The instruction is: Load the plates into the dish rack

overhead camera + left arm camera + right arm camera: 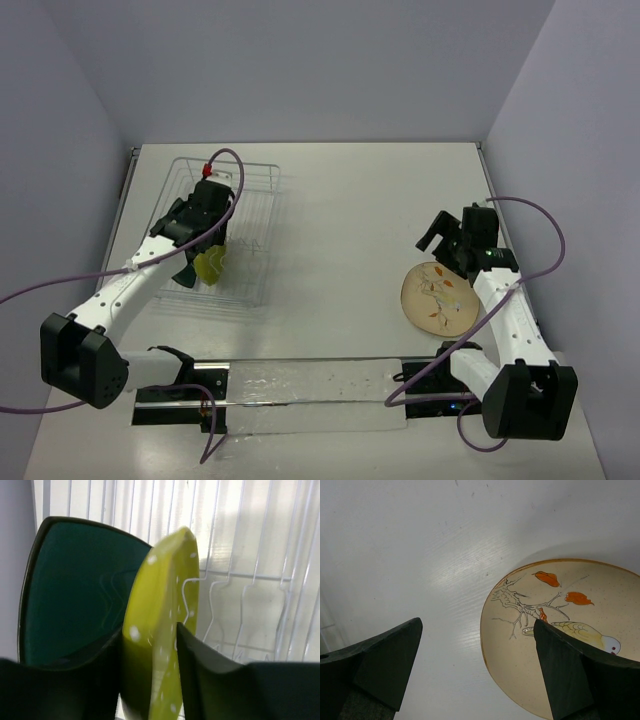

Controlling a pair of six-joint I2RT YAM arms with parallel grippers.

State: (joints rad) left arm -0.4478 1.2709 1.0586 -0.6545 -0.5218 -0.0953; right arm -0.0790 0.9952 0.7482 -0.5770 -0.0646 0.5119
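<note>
Racking step: my left gripper (150, 642) straddles yellow-green dotted plate (165, 590) on edge in dish rack (255, 195), beside teal plate (70, 590); pinching or loose, can't tell. Right gripper (477, 625) spread above cream bird plate (515, 647), lower right surface (420, 555): grasp it next.

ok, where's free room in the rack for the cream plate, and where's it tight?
Free: dish rack slots from the yellow-green plate out to the right rim. Tight: near-left corner, teal plate beside it, left gripper astride the yellow-green plate.

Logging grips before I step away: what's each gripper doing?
Left gripper: around the yellow plate; clamped or not, cannot tell.
Right gripper: open, empty, by the cream plate.
</note>
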